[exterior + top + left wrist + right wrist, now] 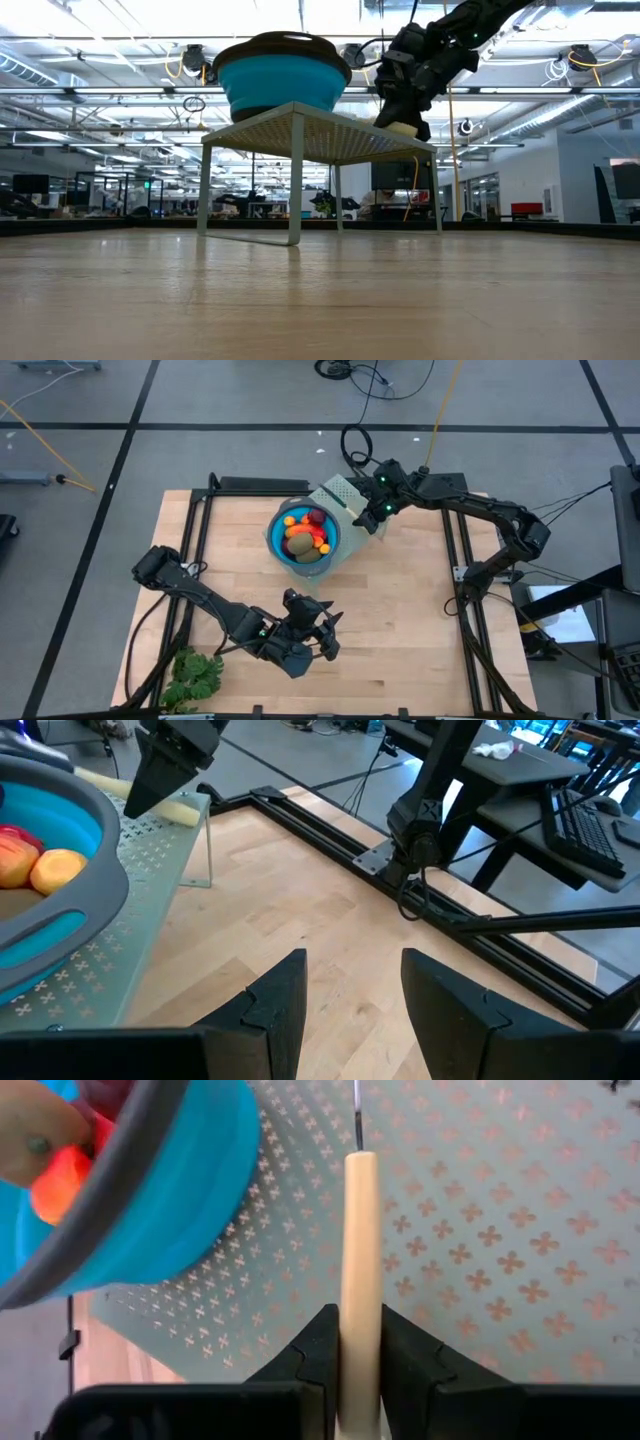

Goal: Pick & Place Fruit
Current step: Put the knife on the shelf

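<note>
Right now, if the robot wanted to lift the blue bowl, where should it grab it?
Probably its dark rim, from straight above, one jaw inside and one outside: the blue bowl stands upright on the pale rack, full of fruit. The open left gripper could take the side nearest it; the right gripper is shut on the cream stick.

A blue bowl with a dark rim is seen on a pale perforated rack near the table's centre, toward 12 o'clock. A cream stick is laid on the rack at the bowl's 2 o'clock. A leafy green bunch is found at the table's 8 o'clock corner.
</note>
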{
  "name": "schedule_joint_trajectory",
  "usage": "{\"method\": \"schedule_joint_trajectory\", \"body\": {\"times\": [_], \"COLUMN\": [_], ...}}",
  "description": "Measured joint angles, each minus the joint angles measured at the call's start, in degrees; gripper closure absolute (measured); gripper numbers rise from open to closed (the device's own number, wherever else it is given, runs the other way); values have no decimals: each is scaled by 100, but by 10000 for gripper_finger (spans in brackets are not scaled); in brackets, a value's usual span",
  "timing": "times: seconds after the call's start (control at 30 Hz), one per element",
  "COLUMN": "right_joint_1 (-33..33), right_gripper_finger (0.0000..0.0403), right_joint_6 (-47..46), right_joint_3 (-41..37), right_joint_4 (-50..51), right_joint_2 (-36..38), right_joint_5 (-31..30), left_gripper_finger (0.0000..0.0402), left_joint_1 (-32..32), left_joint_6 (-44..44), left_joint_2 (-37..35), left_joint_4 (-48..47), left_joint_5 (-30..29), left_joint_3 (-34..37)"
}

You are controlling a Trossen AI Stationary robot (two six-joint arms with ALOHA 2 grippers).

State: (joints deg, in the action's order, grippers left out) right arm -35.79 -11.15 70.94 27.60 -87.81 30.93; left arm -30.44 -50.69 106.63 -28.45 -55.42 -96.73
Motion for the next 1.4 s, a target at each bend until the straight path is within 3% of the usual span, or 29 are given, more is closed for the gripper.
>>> {"method": "schedule_joint_trajectory", "body": {"times": [0.5, 0.87, 1.17, 1.4], "right_joint_1": [-7, 38, 79, 61], "right_gripper_finger": [359, 358, 358, 351], "right_joint_6": [-10, -163, -67, 115], "right_joint_3": [-4, -4, -4, -4], "right_joint_4": [210, 212, 221, 217], "right_joint_2": [0, 0, 0, 0], "right_joint_5": [-833, -1041, -1278, -1288], "left_gripper_finger": [240, 240, 240, 240], "left_joint_1": [38, 67, 187, 310], "left_joint_6": [14, 301, 482, 860], "left_joint_2": [0, 0, 0, 0], "left_joint_4": [21, 261, 387, 652], "left_joint_5": [-4, 13, 196, 680], "left_joint_3": [0, 0, 0, 0]}}
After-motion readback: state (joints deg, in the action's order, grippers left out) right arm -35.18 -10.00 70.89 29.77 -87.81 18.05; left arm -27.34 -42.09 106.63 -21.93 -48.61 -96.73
